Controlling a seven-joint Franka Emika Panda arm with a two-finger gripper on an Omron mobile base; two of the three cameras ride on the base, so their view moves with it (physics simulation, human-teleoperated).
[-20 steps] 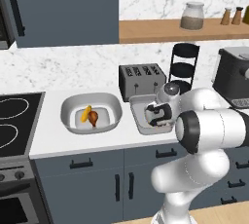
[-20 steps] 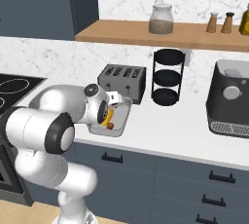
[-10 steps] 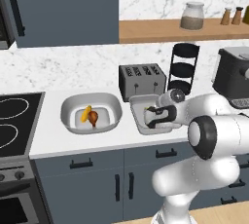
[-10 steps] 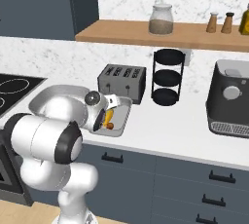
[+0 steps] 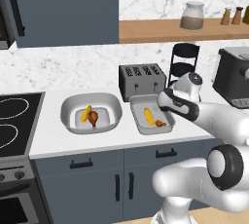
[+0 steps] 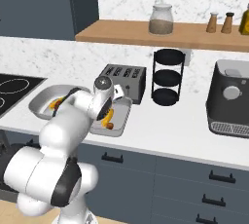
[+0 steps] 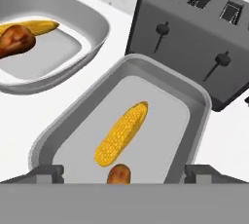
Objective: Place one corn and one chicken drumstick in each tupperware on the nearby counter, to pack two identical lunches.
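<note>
The rectangular tupperware [image 7: 199,106] holds a yellow corn [image 7: 121,133] and a brown chicken drumstick [image 7: 119,174] side by side. My gripper [image 7: 124,177] hangs open just above that tray, fingertips [image 7: 46,174] spread wide on either side of the drumstick, holding nothing. The oval tupperware [image 7: 97,23] to its left holds another corn [image 7: 36,26] and drumstick [image 7: 14,40]. From the left base view, the gripper [image 5: 162,102] hovers over the tray [image 5: 138,121] with its corn [image 5: 149,116] and drumstick [image 5: 159,123]; the tub [image 5: 68,108] sits further left on the counter [image 5: 48,140].
A dark toaster [image 5: 142,79] stands right behind the tray. A black tiered rack [image 5: 184,62] and a coffee machine [image 5: 233,79] stand to the right. The stove [image 5: 14,121] lies left of the tub. A wooden shelf [image 5: 185,30] carries a jar and bottles.
The gripper has opened and let go of the drumstick, which now lies in the rectangular tray. The arm has drawn back to the right, uncovering the tray.
</note>
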